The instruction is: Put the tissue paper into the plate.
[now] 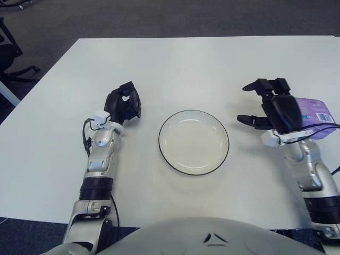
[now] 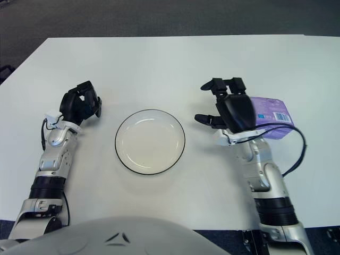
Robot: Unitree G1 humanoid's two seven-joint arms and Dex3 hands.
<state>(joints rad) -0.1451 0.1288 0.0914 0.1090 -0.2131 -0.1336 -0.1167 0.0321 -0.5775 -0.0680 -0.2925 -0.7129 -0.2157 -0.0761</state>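
We see a white table (image 1: 175, 64) with a round white plate (image 1: 194, 142) edged in black lying near its middle, and nothing in the plate. To the right of the plate, well apart from it, a purple pack of tissue paper (image 2: 272, 118) lies flat on the table. Our right hand (image 1: 276, 106) shows just left of the pack and partly in front of it, covering its left end. The fingers (image 1: 258, 85) are spread wide, two pointing away toward the far side and the thumb reaching left toward the plate; they hold nothing. We cannot tell whether the palm touches the pack. A black cable (image 2: 295, 154) loops from the right wrist out to the right, crossing in front of the pack. Our left hand (image 1: 123, 104) shows to the left of the plate, with a clear gap between them, its dark fingers curled in on themselves and gripping nothing.
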